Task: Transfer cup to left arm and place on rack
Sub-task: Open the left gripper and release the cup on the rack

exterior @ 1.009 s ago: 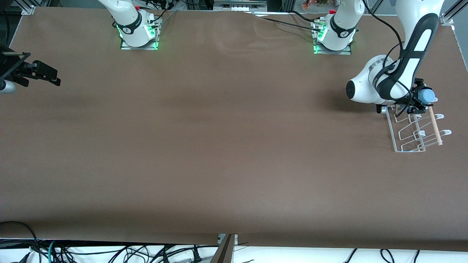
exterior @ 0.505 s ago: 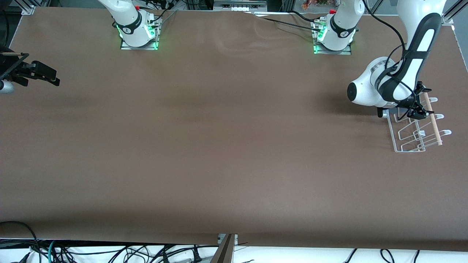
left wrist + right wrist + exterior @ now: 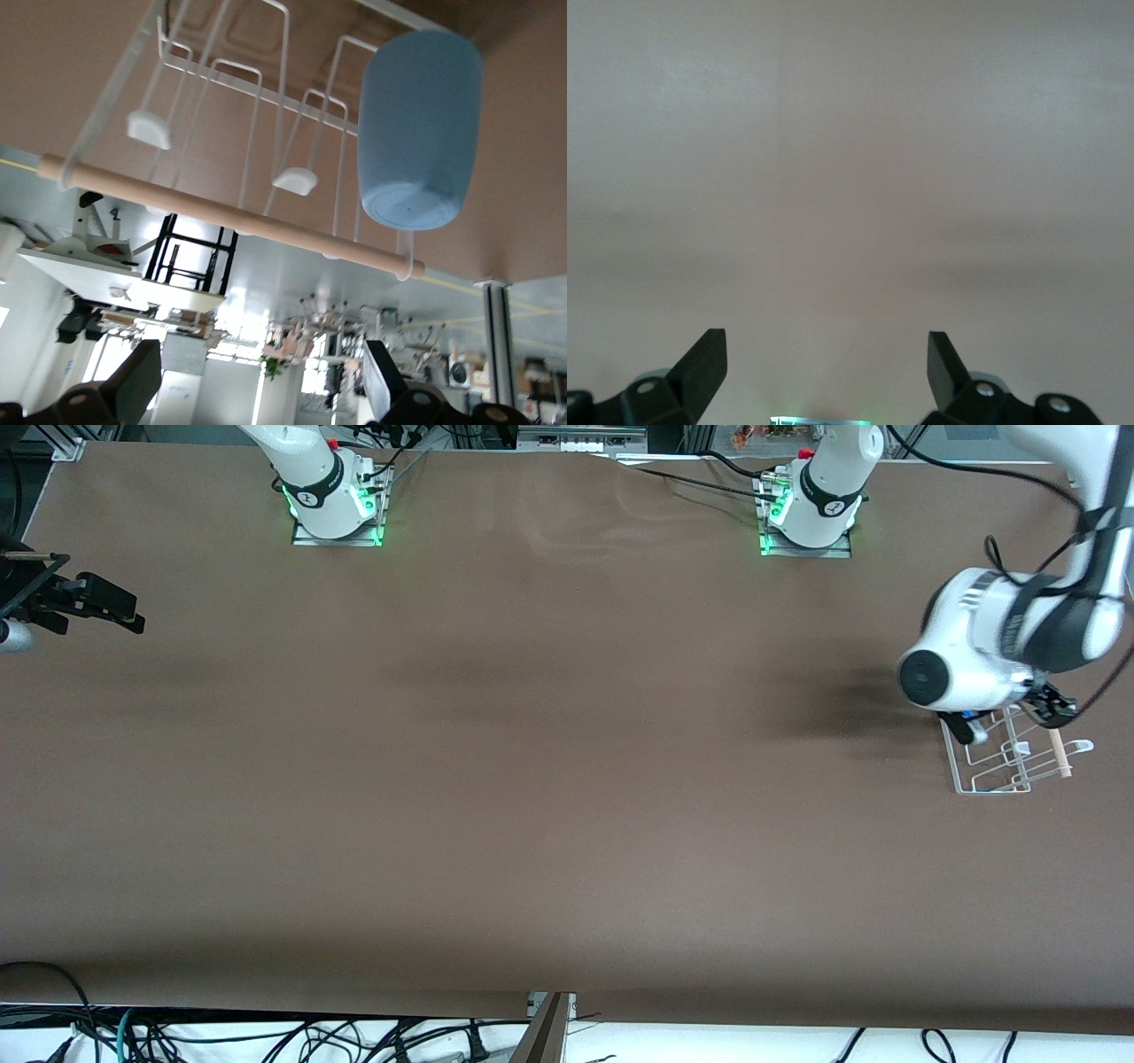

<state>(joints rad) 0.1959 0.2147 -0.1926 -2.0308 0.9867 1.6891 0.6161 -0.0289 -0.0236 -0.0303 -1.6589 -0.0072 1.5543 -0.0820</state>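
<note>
The light-blue cup point(image 3: 416, 133) sits upended on a loop of the white wire rack point(image 3: 239, 97), free of any gripper. The rack's wooden dowel point(image 3: 221, 217) runs across it beside the cup. My left gripper point(image 3: 260, 372) is open and empty, a short way off the rack. In the front view the left gripper point(image 3: 1052, 708) hangs over the rack point(image 3: 992, 784) at the left arm's end of the table, and the arm's wrist hides the cup. My right gripper point(image 3: 827, 354) is open and empty over bare table at the right arm's end point(image 3: 97, 607), waiting.
Brown cloth covers the table point(image 3: 532, 779). The two arm bases point(image 3: 332, 500) point(image 3: 811, 509) stand along its edge farthest from the front camera. The rack stands close to the table's end edge.
One second ago my left gripper held the cup over the rack. It has let go and drawn back, the wrist swinging over the rack. The right arm has not moved.
</note>
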